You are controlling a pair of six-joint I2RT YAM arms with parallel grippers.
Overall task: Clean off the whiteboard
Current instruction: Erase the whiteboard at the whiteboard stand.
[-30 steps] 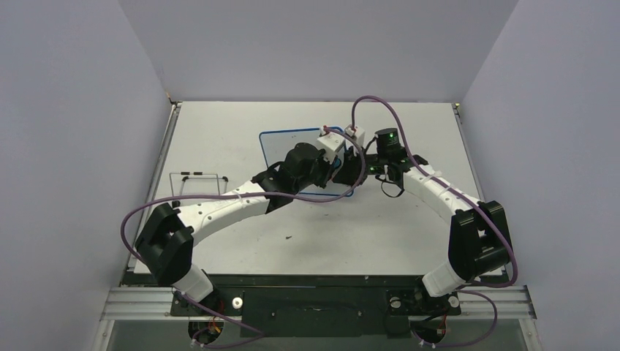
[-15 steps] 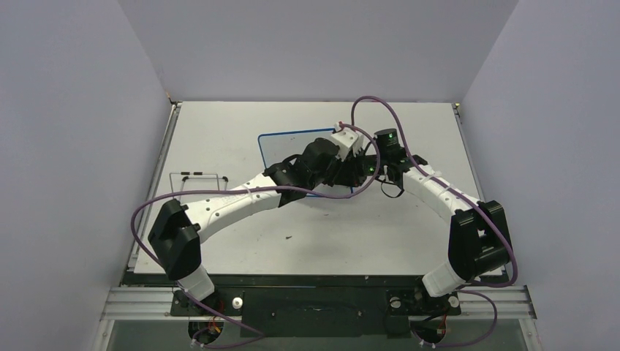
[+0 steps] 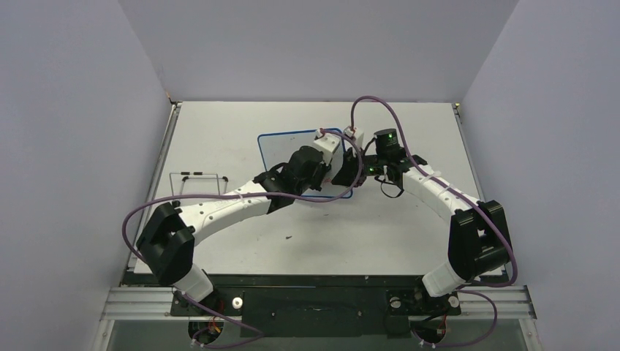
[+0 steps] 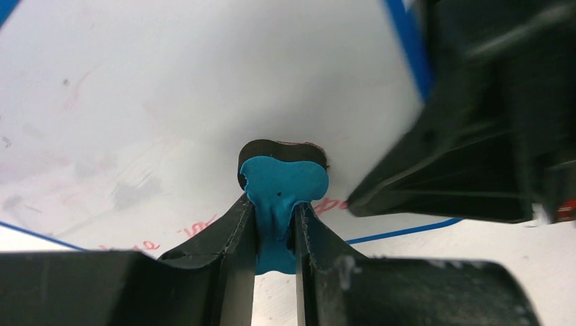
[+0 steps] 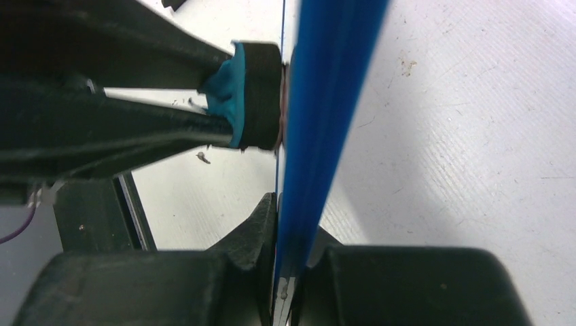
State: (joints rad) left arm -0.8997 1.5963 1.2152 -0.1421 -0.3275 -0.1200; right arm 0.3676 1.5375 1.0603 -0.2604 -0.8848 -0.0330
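Note:
The whiteboard (image 3: 281, 150), white with a thin blue rim, is held up over the table near the middle. In the left wrist view its face (image 4: 170, 88) shows faint red smears and bits of red writing near the lower rim. My left gripper (image 4: 275, 224) is shut on the blue-and-black eraser (image 4: 282, 180), whose black pad presses on the board. My right gripper (image 5: 289, 227) is shut on the board's blue edge (image 5: 319, 102), seen edge-on. The eraser also shows in the right wrist view (image 5: 255, 95), against the board. In the top view both grippers meet at the board's right side (image 3: 340, 164).
A thin wire rack (image 3: 199, 179) stands at the table's left. A small dark speck (image 3: 289, 236) lies on the table in front. Purple cables loop over both arms. Grey walls close in the sides and back.
My left gripper with the eraser swept right across the board, then back left to about where it was a second ago. The right arm has stayed put on the board's edge.

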